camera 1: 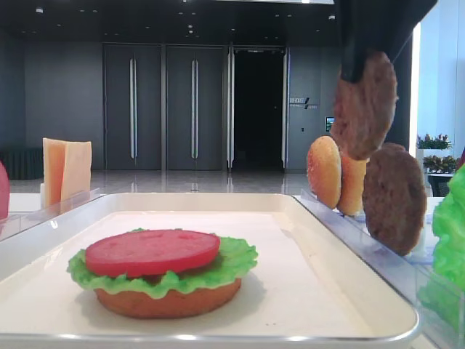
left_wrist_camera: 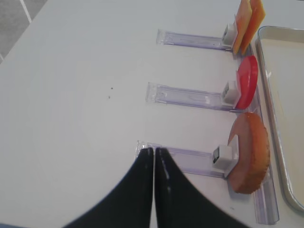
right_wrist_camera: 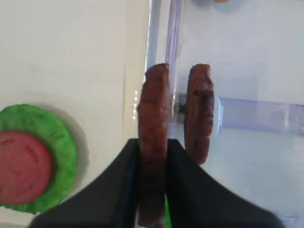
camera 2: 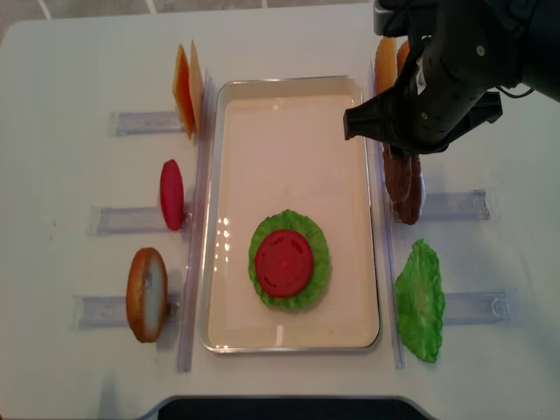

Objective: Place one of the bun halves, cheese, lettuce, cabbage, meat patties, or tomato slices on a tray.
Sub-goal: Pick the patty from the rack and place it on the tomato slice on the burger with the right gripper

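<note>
My right gripper is shut on a brown meat patty, held on edge above the tray's right rim. It hangs high at the upper right in the exterior view as the same patty. A second patty stands in the clear rack beside it. On the white tray lies a bun half with lettuce and a tomato slice on top. My left gripper is shut and empty, over the table left of a standing bun half.
Left of the tray, clear racks hold cheese, a tomato slice and a bun half. On the right stand two bun halves, the racked patty and a lettuce leaf. My right arm covers a bit of the tray's right rim.
</note>
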`<state>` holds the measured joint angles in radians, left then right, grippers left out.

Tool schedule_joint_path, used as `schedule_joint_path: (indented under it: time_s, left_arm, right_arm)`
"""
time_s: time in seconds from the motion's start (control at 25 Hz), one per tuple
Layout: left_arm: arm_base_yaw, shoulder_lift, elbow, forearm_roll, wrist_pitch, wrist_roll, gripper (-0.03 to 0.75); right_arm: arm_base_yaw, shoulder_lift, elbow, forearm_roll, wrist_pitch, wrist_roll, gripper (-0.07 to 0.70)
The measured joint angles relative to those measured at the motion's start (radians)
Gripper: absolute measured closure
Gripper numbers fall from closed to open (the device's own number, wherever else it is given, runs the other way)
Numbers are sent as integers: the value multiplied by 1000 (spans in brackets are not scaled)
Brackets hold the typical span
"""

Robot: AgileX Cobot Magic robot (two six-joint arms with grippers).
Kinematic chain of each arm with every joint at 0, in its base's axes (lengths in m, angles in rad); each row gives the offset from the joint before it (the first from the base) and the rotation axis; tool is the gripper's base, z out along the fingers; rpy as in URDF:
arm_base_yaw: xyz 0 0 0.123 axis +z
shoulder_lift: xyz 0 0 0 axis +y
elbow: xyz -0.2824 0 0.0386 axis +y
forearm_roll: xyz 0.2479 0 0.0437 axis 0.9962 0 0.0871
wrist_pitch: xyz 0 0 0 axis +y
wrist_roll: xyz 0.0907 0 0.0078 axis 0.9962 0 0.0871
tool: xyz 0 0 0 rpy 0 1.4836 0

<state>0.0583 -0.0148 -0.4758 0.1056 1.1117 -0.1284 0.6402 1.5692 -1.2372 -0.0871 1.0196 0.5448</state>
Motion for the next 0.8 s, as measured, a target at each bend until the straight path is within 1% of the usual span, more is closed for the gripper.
schedule_joint_path:
  time_s: [0.2, 0.32, 0.48, 0.56, 0.68, 0.72, 0.8]
  left_arm:
    - [0, 0, 0, 0, 0, 0, 716]
    - [0, 0, 0, 0, 0, 0, 716]
    - [0, 0, 0, 0, 0, 0, 716]
    - [0, 0, 0, 0, 0, 0, 716]
    - [0, 0, 0, 0, 0, 0, 716]
    - [0, 0, 0, 0, 0, 0, 716]
    - [0, 0, 0, 0, 0, 0, 716]
  right_arm:
    - [0, -82, 0, 121, 25, -61, 486]
    - [0, -118, 0, 244, 35, -126, 486]
    - [0, -132, 0, 435, 68, -253, 486]
    - [6, -132, 1, 533, 73, -331, 486]
    - [32, -132, 17, 639, 59, -419, 486]
    - [43, -132, 30, 666, 45, -445, 486]
    - [59, -132, 68, 724, -1, -494, 486]
